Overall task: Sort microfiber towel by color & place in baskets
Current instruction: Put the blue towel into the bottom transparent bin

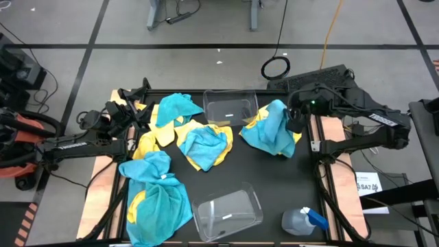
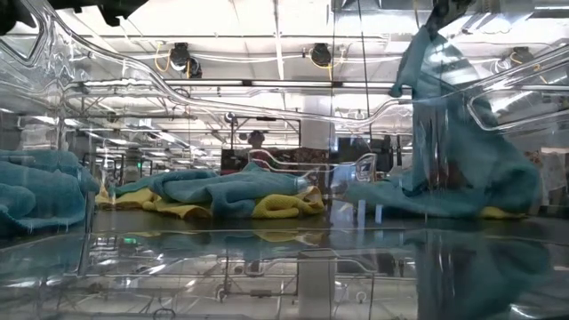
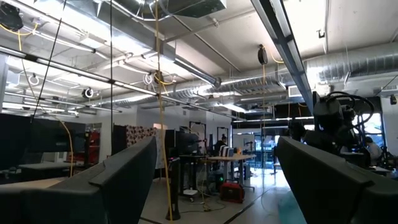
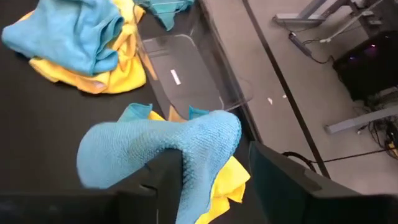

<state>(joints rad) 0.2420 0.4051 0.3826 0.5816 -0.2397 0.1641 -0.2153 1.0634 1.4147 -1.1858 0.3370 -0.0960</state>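
Observation:
Turquoise and yellow microfiber towels lie in heaps on the black table: one at the middle [image 1: 202, 144], one near left [image 1: 156, 195], one far left [image 1: 171, 108]. One clear basket [image 1: 230, 108] stands at the far edge, and another [image 1: 228, 214] at the near edge. My right gripper [image 1: 293, 122] is raised at the far right, open, with a turquoise towel [image 4: 155, 146] draped on one finger over a yellow one [image 4: 227, 180]. My left gripper [image 3: 217, 168] waits open at the far left [image 1: 134, 103], pointing up into the room. My right gripper's jaws stand apart, and the turquoise towel's fold [image 4: 199, 140] hangs over one finger [image 4: 166, 177]. The fingers slant down from the table's right. The towel hangs slack [image 2: 431, 107], and its lower part rests on the table [image 2: 462, 200].
A clear spray bottle with a blue trigger [image 1: 302, 221] lies at the near right corner. Bare black table shows between the middle heap and the near basket [image 1: 274, 178]. Cables and a dark coil [image 1: 276, 67] lie beyond the far edge.

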